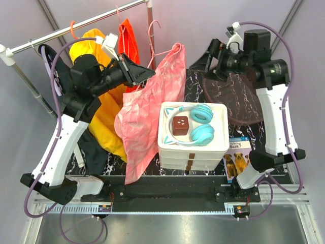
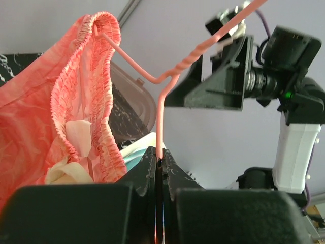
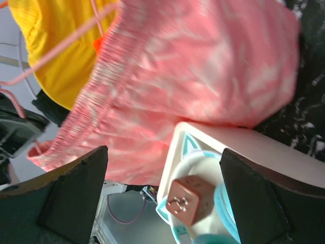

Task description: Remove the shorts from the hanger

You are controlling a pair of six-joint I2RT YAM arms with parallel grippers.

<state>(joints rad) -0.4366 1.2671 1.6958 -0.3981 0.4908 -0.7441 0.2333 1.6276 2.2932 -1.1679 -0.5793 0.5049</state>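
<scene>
OK, near edge first: dog book (image 1: 237, 158) lay by my R arm base, beside stacked white bins (image 1: 192, 152) w/ teal headphones (image 1: 202, 123) + brown cube (image 1: 180, 125) in the top one. Pink shorts (image 1: 144, 117) draped down just left of the bins, hem near the front of the table (image 1: 256, 133). Waistband was threaded on one arm of the pink hanger (image 2: 161, 101). L gripper (image 2: 159, 161) was clamped on the hanger wire below the twist, jaws fully together. R gripper (image 3: 162, 168) faced shorts + bins, apart from both, fingers (image 3: 76, 193) spread wide, holding nothing. Behind: rail (image 1: 76, 28) w/ yellow garment (image 1: 101, 101), orange garment (image 1: 129, 38), dark garment (image 1: 94, 147). Couldn't tell if the hanger hook sat on the rail.
</scene>
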